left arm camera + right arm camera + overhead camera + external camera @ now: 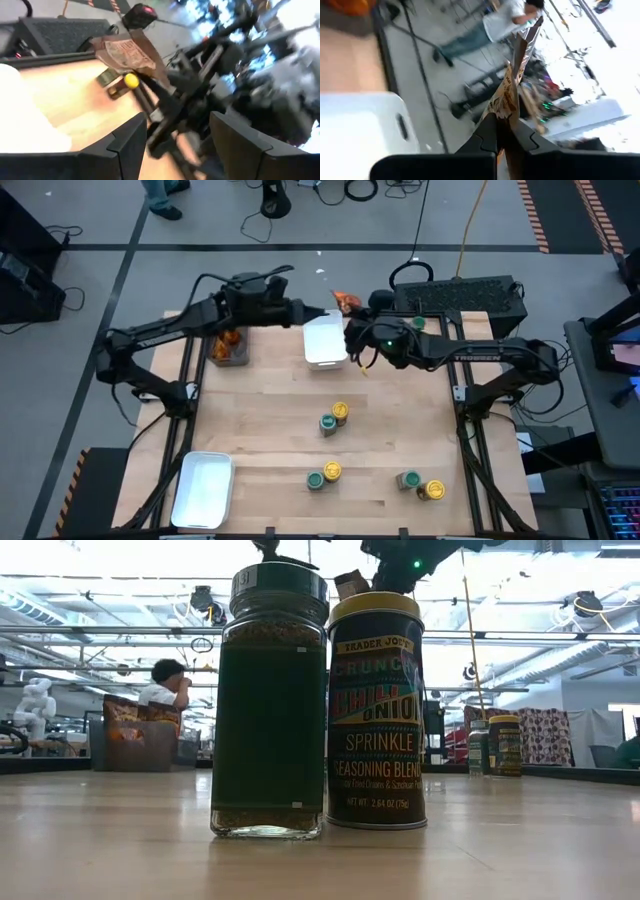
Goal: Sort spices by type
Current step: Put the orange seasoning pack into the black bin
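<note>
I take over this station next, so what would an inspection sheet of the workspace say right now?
Surface: wooden table, mostly bare.
Job's things: three pairs of green-lidded and yellow-lidded jars stand on the near half; orange-brown packets lie in the dark bin.
Clutter: one white tray at the far edge, another white tray at the near left corner.
Grippers: right gripper shut on a brown packet, raised by the far tray; left gripper open, beside it.
Cables: several lie on the floor beyond the table.
Surroundings: a person stands in the room behind.
</note>
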